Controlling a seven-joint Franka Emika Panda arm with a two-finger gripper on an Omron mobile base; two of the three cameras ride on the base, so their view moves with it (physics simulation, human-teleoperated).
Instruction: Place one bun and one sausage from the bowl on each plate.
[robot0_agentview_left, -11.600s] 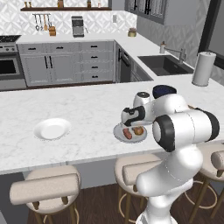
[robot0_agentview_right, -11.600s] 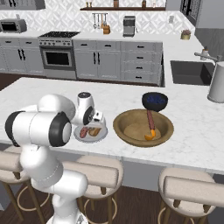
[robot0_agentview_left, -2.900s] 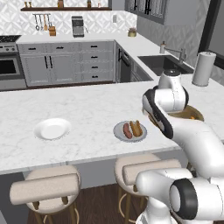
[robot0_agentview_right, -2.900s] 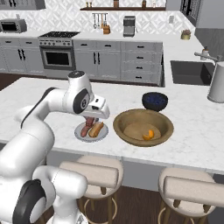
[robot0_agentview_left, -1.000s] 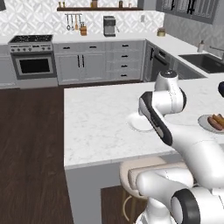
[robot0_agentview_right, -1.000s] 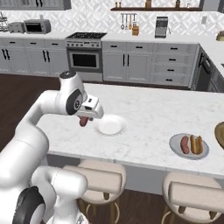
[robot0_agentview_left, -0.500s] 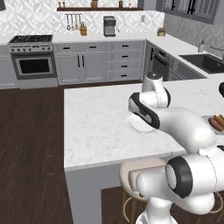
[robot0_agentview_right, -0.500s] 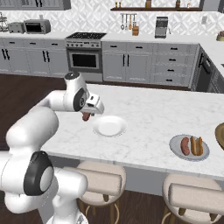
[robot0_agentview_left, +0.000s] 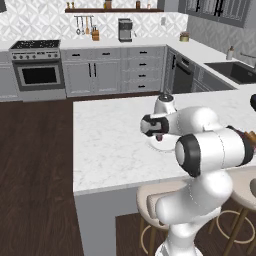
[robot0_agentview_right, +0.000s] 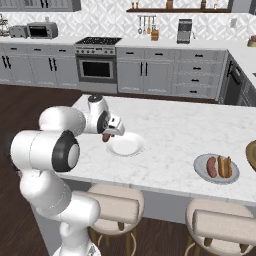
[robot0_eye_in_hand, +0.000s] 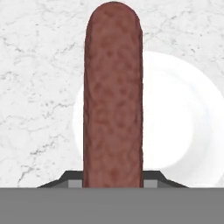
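In the left base view the end effector (robot0_agentview_left: 159, 136) hangs over the white plate (robot0_agentview_left: 161, 146) on the marble bench (robot0_agentview_left: 110, 145), apparently gripping something dark red. The right base view shows the sausage (robot0_agentview_right: 105, 136) held at that plate's left rim, while the grey plate (robot0_agentview_right: 216, 168) with bun and sausage sits well to the right. In the hand view the jaws are closed on the sausage (robot0_eye_in_hand: 113, 96), above the white plate (robot0_eye_in_hand: 175, 127).

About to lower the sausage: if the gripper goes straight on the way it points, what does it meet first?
Probably the white plate, near its edge; the held sausage would touch before the gripper. Depth is unclear.

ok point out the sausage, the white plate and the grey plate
sausage (robot0_eye_in_hand: 113, 96), hand view, middle of its length
white plate (robot0_agentview_right: 131, 146), right base view, bare centre
grey plate (robot0_agentview_right: 200, 165), right base view, bare left rim
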